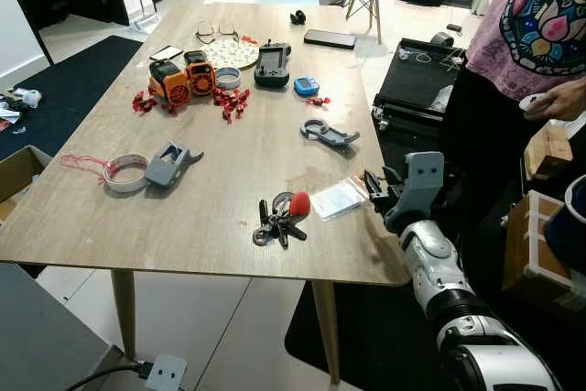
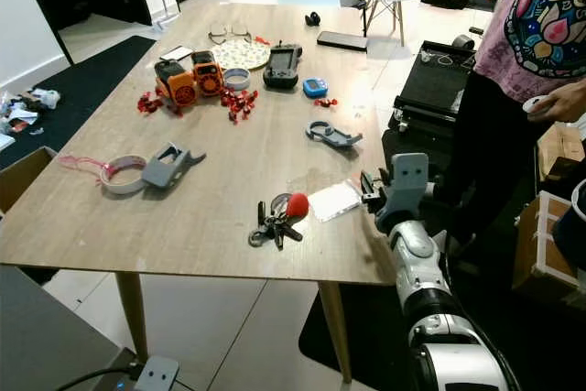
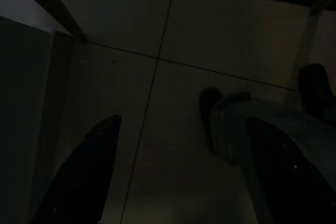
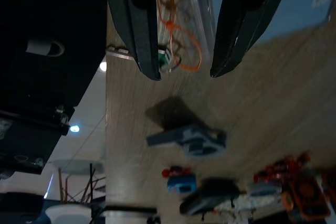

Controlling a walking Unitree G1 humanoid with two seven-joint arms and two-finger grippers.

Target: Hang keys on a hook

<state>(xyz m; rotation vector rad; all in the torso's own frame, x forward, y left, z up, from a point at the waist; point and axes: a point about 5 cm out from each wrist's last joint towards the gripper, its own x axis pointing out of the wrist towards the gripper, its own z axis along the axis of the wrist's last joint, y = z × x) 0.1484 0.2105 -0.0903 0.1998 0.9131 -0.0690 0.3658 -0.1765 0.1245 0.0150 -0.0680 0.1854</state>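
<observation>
A bunch of keys (image 1: 277, 219) with a red fob (image 1: 299, 202) lies near the front edge of the wooden table (image 1: 183, 217). Just right of it is a clear plastic packet (image 1: 337, 199). My right gripper (image 1: 372, 186) hovers at the table's right edge, right of the keys, fingers apart and pointing toward the back of the table; nothing is held. A grey hook-shaped part (image 1: 327, 133) lies farther back on the table. My left gripper (image 3: 184, 121) hangs open over the dark floor.
A person (image 1: 536, 34) stands at the right, a controller in each hand. On the table are a tape roll (image 1: 125, 172) with a grey piece (image 1: 171, 164), orange devices (image 1: 183, 80), red bits, a handheld remote (image 1: 272, 65) and a phone (image 1: 330, 38). Boxes (image 1: 540, 244) stand at the right.
</observation>
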